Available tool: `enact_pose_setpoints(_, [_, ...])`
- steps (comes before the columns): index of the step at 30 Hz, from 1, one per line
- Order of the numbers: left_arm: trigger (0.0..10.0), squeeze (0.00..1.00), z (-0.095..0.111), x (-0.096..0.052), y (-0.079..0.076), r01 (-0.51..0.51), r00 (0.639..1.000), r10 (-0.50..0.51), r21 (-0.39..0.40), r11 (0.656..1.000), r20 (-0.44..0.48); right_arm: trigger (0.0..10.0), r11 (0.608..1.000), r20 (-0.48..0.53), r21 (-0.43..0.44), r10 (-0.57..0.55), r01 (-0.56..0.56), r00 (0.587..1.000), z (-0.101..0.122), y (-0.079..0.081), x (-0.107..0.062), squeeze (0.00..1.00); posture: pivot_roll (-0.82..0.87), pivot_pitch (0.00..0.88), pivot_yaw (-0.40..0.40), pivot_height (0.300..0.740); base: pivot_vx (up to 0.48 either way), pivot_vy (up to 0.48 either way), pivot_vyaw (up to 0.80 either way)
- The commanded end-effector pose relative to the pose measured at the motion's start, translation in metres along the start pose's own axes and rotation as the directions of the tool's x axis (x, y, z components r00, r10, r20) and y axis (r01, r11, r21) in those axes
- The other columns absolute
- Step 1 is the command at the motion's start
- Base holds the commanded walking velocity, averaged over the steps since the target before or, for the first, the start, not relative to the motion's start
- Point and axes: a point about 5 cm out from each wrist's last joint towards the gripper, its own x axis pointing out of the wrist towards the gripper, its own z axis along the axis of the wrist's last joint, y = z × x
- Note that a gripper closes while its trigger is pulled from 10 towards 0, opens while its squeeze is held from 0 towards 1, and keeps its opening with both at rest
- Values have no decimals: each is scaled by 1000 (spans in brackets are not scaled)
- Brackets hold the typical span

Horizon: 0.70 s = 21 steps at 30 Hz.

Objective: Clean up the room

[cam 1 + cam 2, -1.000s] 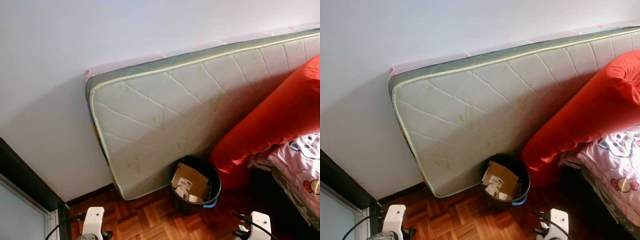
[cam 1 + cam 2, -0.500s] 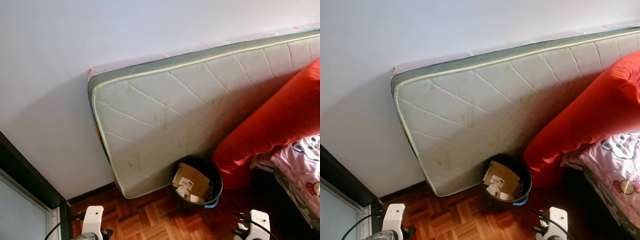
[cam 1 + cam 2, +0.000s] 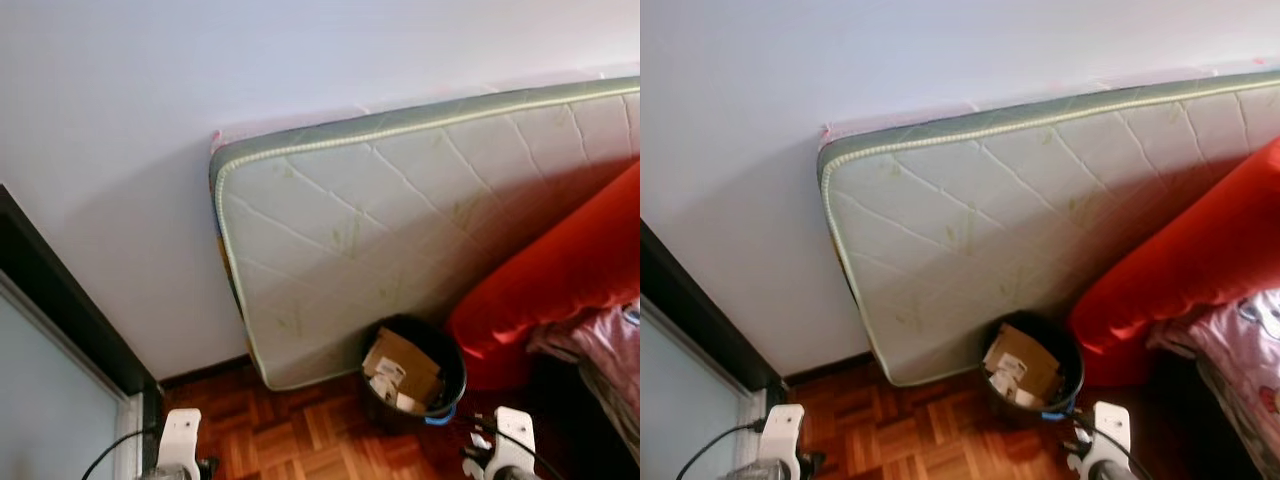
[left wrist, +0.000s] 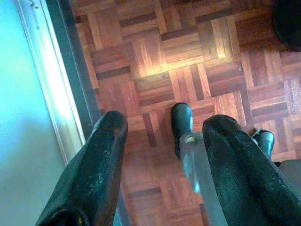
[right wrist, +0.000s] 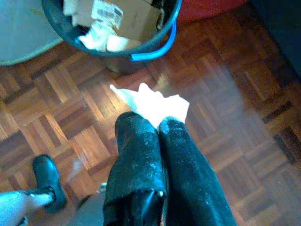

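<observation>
White crumpled tissue [image 5: 153,104] is getting pinched by the right gripper [image 5: 157,125] near the trash bin [image 5: 141,44]; left gripper [image 4: 164,129] is hanging released.

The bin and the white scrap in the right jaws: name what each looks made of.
Bin: likely dark plastic, smooth glossy wall, blue handle.
White scrap: probably tissue or thin paper, crumpled with soft folds, pinched in the right gripper.

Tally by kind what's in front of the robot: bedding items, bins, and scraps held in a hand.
Bedding: 3, a mattress against the wall, a red cushion, a pink blanket
Bins: 1, a black bin holding cardboard
Held scraps: 1, white paper in the right hand
Total: 5
</observation>
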Motion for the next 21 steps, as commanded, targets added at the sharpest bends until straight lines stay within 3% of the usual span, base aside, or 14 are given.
enact_pose_setpoints(1, [10000, 0, 0, 0, 0, -4, 1000, 4, -9, 1000, -3, 10000, 1000, -5, 10, -3, 3, 1000, 0, -1, 0, 0, -55, 0, -19, 740, 0, 0, 0])
enact_pose_setpoints(9, [10000, 0, 0, 0, 0, -4, 1000, 4, -13, 1000, -2, 10000, 999, 7, 31, -9, 9, 1000, 0, -1, 0, 0, -58, 0, -16, 740, 188, 0, 0])
enact_pose_setpoints(15, [10000, 0, 0, 0, 1, -4, 1000, 4, -13, 1000, -3, 10000, 1000, 3, -23, 2, -2, 1000, 1, 0, 0, 0, -58, 0, -14, 740, 259, 0, 0])
enact_pose_setpoints(18, [10000, 0, 0, 0, 1, -3, 1000, 3, -15, 1000, -2, 10000, 998, 7, -55, 9, -8, 1000, 3, 0, 0, 0, -56, 0, -14, 740, 305, 0, 738])
enact_pose_setpoints(21, [10000, 0, 0, 0, 1, -3, 1000, 3, -15, 1000, -2, 10000, 999, 5, -32, 6, -6, 1000, 2, 0, 0, 0, -57, 0, -12, 740, 319, 0, 767])
